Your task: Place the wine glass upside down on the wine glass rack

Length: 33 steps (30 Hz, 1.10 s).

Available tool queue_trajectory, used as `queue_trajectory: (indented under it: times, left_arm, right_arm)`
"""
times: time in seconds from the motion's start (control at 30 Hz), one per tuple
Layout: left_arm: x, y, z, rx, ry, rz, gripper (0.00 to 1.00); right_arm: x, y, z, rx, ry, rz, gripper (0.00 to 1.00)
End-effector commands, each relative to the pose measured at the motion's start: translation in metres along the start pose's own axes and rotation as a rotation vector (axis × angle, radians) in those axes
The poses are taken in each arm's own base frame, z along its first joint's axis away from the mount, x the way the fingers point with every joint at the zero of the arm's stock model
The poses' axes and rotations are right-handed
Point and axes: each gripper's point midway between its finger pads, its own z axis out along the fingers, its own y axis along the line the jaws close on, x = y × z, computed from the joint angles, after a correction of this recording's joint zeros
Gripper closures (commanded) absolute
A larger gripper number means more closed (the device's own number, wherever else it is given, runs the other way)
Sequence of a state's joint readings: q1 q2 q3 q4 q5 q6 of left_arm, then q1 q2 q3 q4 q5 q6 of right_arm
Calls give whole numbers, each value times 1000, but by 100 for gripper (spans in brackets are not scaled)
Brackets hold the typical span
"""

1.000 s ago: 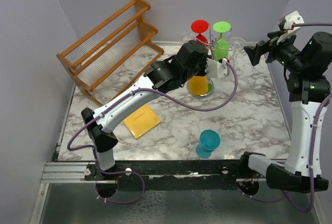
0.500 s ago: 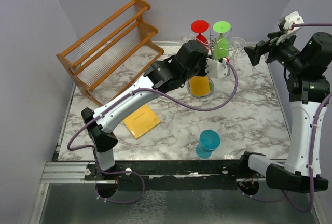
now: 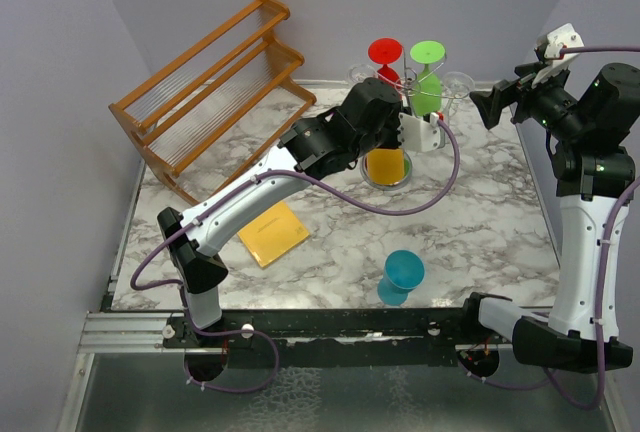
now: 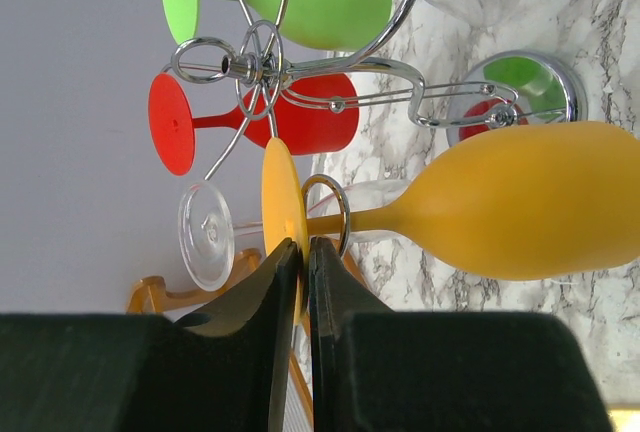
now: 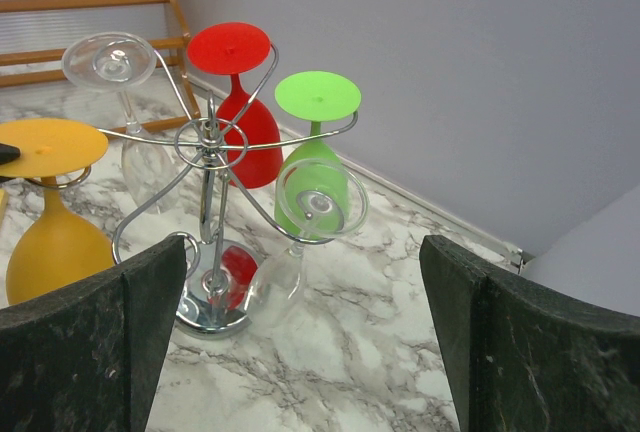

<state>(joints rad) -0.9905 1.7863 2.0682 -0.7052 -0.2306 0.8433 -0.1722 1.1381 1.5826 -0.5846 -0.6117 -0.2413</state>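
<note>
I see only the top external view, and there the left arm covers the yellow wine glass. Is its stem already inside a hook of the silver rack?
Observer: Yes. In the left wrist view the stem of the yellow wine glass passes through a wire ring at the end of one arm of the wine glass rack. The foot is on one side of the ring and the bowl on the other.
Operator: Does the left tool hold the glass?
Observer: Yes. The left tool is closed on the edge of the yellow foot.
Operator: And is the right tool touching anything?
Observer: No. The right wrist view shows the right tool wide open and empty, apart from the rack.
</note>
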Motion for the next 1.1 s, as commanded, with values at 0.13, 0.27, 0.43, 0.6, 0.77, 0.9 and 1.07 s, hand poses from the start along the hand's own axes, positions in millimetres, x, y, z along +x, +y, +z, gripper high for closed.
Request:
queue_trajectory:
  times: [0.13, 0.27, 0.43, 0.6, 0.77, 0.9, 1.07]
  left_arm:
    - [-16, -2, 2, 19, -65, -33, 85]
    - [-18, -4, 2, 29, -72, -39, 83]
    - [-19, -5, 1, 33, -78, -44, 82]
    - [-22, -5, -2, 41, -93, -55, 77]
    - [-25, -8, -6, 61, -113, -70, 74]
    - [-29, -8, -12, 76, -135, -85, 69]
    - [-36, -11, -22, 106, -171, -112, 61]
  right_arm:
    - [-1, 1, -5, 3, -4, -12, 0]
    - [0, 1, -4, 3, -1, -12, 0]
    - [0, 1, -5, 4, -1, -17, 0]
    - [0, -2, -6, 18, 4, -28, 0]
    - [2, -3, -5, 23, 10, -34, 0]
    - [2, -4, -6, 27, 12, -42, 0]
    - [2, -8, -8, 35, 32, -88, 0]
